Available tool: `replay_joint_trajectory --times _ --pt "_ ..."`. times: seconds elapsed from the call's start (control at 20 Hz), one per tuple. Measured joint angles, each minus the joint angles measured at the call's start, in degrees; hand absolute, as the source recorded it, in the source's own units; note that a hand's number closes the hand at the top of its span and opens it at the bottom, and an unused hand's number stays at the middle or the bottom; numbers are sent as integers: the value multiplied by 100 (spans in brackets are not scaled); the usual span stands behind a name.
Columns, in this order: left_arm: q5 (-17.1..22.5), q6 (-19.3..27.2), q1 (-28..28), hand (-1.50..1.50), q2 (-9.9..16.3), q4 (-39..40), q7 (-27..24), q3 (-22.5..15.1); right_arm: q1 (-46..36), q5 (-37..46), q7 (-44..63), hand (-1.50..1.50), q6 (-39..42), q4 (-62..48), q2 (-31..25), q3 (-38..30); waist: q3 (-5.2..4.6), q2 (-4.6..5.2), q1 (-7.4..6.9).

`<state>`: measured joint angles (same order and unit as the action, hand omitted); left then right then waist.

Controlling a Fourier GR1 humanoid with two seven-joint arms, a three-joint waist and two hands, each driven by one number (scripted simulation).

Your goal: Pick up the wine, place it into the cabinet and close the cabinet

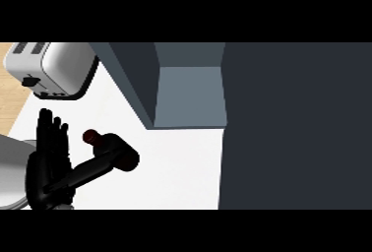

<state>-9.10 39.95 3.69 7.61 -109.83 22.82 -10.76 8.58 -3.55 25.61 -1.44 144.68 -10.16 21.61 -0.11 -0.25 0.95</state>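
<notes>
Checking in from the remote station. Looking down at the smooth white counter [181, 167], the wine [116, 150] is standing upright around 8 o'clock from the middle of the view. It's a dark, near-black bottle with a rounded body and a short neck ending in a dull red cap that shows toward 10 o'clock. It's too dark for me to read any label.

My left hand [52, 147] is glossy black and sits just to the 9 o'clock side of the bottle. The fingers are straight, close together and pointing to 12 o'clock. The thumb [87, 170] is stretched out toward 2 o'clock and its tip meets the bottle's body. Nothing is curled around the wine, so the hand is spread rather than clamped. A rounded grey object [13, 167] shows at the 8 o'clock edge.

At 10 o'clock there's a toaster [51, 66]: brushed silver shell, rounded corners, black base, 2 slots on top and a small black knob.

The cabinet [138, 74] is matte slate grey with flat, boxy panels. It runs from 12 o'clock, with a paler grey inner face [190, 93], and a big dark slab [298, 128] fills the 3 o'clock side. The wine is well apart from it, out on the counter.
</notes>
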Motion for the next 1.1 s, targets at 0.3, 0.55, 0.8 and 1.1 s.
replay_joint_trajectory --times 0.3,0.55,0.8,1.1 --pt "576 -299 79 -150 -76 697 -828 378 107 19 -72 -150 -39 11 -60 101 2 2 4" --pt "989 -588 137 -150 -229 1374 -1511 614 64 10 -63 -150 -27 10 -120 -9 2 4 0" --pt "1324 -919 83 -150 -345 1927 -2052 802 85 -6 -82 -150 -2 12 -157 -77 4 1 -1" --pt "1539 -1230 139 -150 -537 2545 -2737 884 222 -15 -199 -150 17 30 -192 -12 4 -1 12"
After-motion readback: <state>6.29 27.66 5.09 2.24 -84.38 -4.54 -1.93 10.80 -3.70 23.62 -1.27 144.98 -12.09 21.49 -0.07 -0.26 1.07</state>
